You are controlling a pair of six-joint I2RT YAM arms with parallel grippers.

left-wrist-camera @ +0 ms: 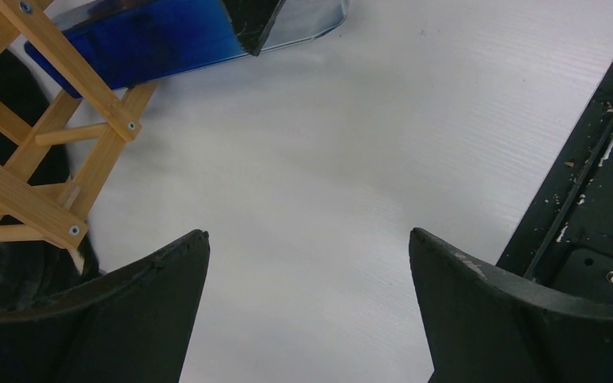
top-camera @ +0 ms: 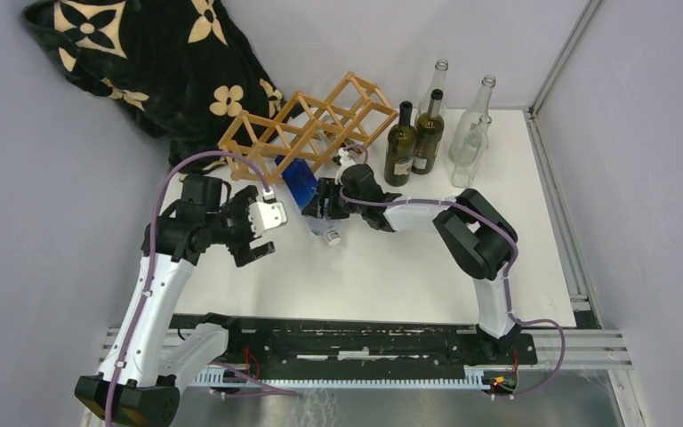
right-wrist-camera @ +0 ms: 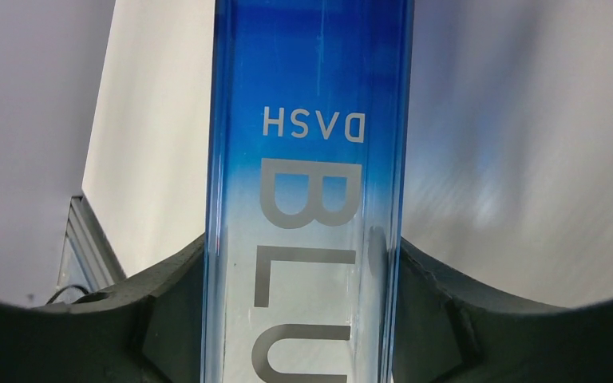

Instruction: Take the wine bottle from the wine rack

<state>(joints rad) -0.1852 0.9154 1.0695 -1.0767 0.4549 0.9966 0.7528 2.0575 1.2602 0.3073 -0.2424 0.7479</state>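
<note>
Sticks of light wood are crossing to make the wine rack [top-camera: 307, 129], and it is lying on the white surface [top-camera: 391, 267]. The wine bottle [top-camera: 301, 182] is lying on its side at the near edge of the wine rack. Its blue end is poking in under the near sticks of the rack, and its clear neck end is pointing away from the rack, toward the arm bases. How far inside the rack the blue end is reaching, I cannot tell. The right pincer [top-camera: 325, 203] is sitting just in front of the rack and is gripping the wine bottle around its middle. In the right wrist view the wine bottle [right-wrist-camera: 307, 199] is filling the gap of the right pincer [right-wrist-camera: 303, 275], and the black fingers [right-wrist-camera: 168, 319] are pressing on both of its sides. The left pincer [top-camera: 262, 233] is hanging near the left end of the rack, apart from the bottle, and its jaws are standing wide open with nothing in them. In the left wrist view the left pincer [left-wrist-camera: 307, 303] is looking down at the surface [left-wrist-camera: 327, 159], with a corner of the wine rack [left-wrist-camera: 40, 136] and the blue wine bottle [left-wrist-camera: 152, 40] beyond it. Two dark bottles [top-camera: 400, 147] and some clear bottles [top-camera: 470, 142] are standing upright just right of the rack. A black cloth [top-camera: 151, 62] with cream flowers is lying behind the rack's left end.
</note>
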